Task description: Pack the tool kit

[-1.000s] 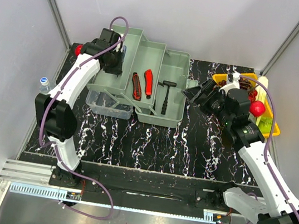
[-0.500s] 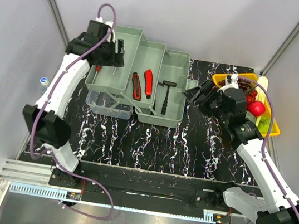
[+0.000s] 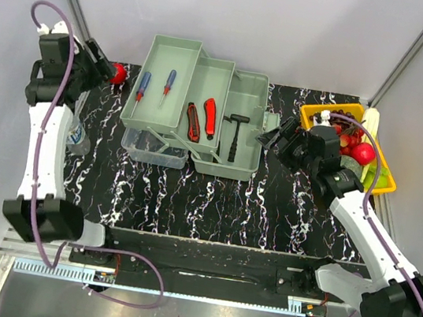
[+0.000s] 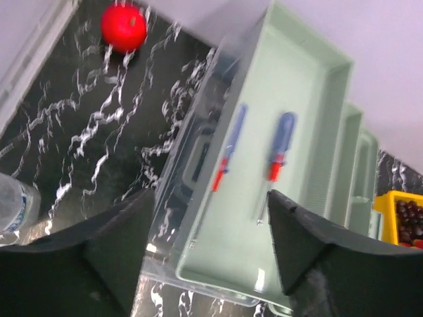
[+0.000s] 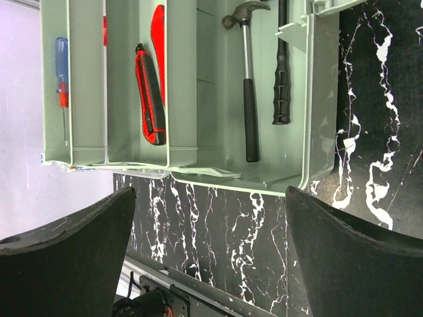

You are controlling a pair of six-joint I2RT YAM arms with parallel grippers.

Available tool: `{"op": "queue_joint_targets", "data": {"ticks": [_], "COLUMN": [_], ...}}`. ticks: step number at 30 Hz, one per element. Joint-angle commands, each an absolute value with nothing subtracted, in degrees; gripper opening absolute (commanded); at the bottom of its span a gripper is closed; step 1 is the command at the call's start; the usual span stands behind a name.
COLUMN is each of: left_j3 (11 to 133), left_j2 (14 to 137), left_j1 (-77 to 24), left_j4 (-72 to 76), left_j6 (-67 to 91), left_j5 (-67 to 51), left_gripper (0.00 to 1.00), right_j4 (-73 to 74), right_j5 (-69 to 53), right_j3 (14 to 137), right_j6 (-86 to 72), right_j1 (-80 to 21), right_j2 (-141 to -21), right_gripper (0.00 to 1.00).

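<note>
every tool in view already lies inside the toolbox (image 3: 242, 157), so what looks left is folding its trays shut. just right of the toolbox hangs the right gripper (image 5: 210, 205), spread wide and holding nothing. at that spread a finger could catch the rim or the latch tab and drag the whole toolbox across the bench (image 3: 212, 206), since nothing pins it down. a bottle (image 4: 13, 201) stands just left of the toolbox beside the left arm, and an inward swing could tip it. inside the toolbox lie a hammer (image 5: 248, 99), two knives (image 3: 193, 121) and, in the far-left tray, two screwdrivers (image 4: 281, 135). all are loose, so a quick fold may roll them or jam a tray. the left gripper (image 4: 210, 198) hovers above and left of the toolbox's far corner, spread and empty. a ball (image 4: 123, 26) sits left of that corner, where a low sweep could send it rolling.
</note>
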State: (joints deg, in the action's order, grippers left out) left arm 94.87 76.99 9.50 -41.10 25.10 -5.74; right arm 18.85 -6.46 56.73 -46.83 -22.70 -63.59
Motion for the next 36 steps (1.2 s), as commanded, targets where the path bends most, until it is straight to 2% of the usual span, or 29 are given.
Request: {"op": "queue_joint_targets", "data": {"ticks": [1, 3, 5, 13, 20, 26, 32, 33, 36], "left_j3": [87.99, 87.37, 87.62, 82.01, 76.99, 77.35, 76.20, 76.03, 75.68], "left_j2": [82.43, 84.98, 87.26, 93.59, 97.55, 102.65, 103.45, 103.71, 103.80], "left_j1": [13.88, 14.15, 14.24, 14.24, 14.24, 14.24, 14.06, 13.98, 13.62], "left_j4": [-33.68, -32.70, -32.35, -25.85, -16.36, -16.08, -15.73, -16.17, -17.49], "left_j6": [28.75, 27.34, 25.24, 24.17, 22.86, 20.13, 15.39, 14.77, 12.84], "left_j5": [-17.91, -18.38, -19.77, -19.42, -26.27, -31.63, -31.91, -31.03, -28.39], "left_gripper": [0.65, 0.55, 0.51, 0.50, 0.49, 0.49, 0.50, 0.49, 0.37], "right_j4": [18.46, 18.72, 18.81, 19.07, 19.51, 18.90, 17.23, 16.97, 16.61], "right_j5": [-4.75, -4.83, -4.66, -3.43, -1.32, -2.46, -4.04, -4.48, -5.01], "right_j3": [56.34, 56.16, 56.08, 54.23, 53.53, 52.21, 50.63, 50.63, 50.97], "right_j6": [-48.51, -48.87, -49.13, -50.62, -54.23, -54.40, -53.88, -53.79, -53.26], "right_j1": [-22.24, -22.15, -22.06, -21.97, -20.13, -18.81, -17.23, -16.97, -16.35], "right_j2": [-64.33, -64.69, -65.04, -65.48, -67.06, -68.03, -69.78, -70.39, -72.33], "right_gripper": [0.98, 0.98, 0.97, 0.97, 0.96, 0.97, 0.96, 0.96, 0.96]}}
